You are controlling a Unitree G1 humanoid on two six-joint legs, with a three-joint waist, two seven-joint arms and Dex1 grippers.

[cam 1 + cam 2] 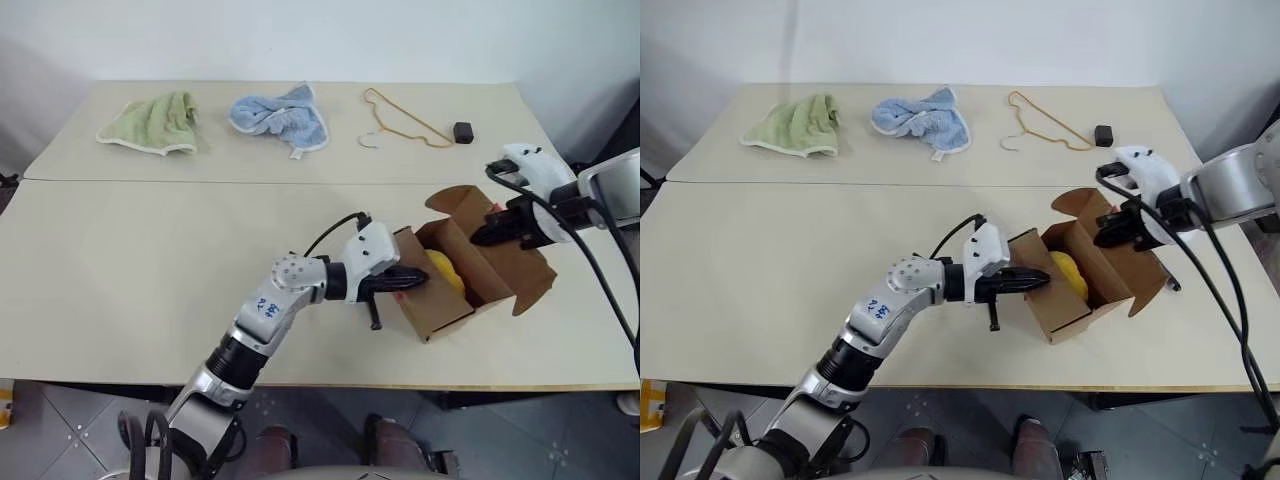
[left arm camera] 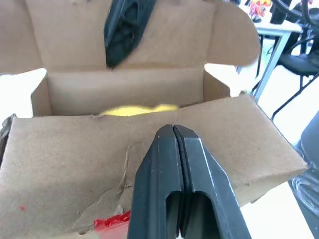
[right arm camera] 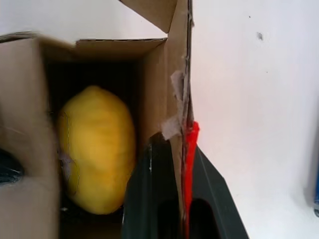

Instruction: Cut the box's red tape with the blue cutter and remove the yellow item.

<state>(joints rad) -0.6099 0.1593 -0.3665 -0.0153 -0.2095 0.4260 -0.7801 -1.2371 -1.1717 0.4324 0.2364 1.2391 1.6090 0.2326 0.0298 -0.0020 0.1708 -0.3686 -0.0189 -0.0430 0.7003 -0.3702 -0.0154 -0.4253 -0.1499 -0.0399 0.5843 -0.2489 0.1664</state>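
So the pale worktop (image 1: pixel 130 270) carries everything. The box (image 1: pixel 470 270) sits near the front edge toward the right-hand corner, flaps wide open, with the yellow item (image 1: pixel 446 271) lying inside it, plain to see from above.

The left gripper (image 1: pixel 415 281) comes in level from the left side, fingers (image 2: pixel 175 164) pressed together with nothing between them, tips resting against the near box flap, just beside the yellow item. A torn scrap of the red tape (image 2: pixel 110 222) clings to that flap's lower edge in the left wrist view.

The right gripper (image 1: pixel 490 232) is at the box's far right flap, fingers (image 3: pixel 154 199) pinched shut on the flap's edge; in the right wrist view the cardboard wall runs down between them with a strip of red tape along it.

Along the back edge of the worktop, well apart from the box: a green cloth (image 1: pixel 155 124), a blue cloth (image 1: pixel 280 116), a thin tan hanger (image 1: pixel 400 122) and a small black block (image 1: pixel 463 131) beside it.
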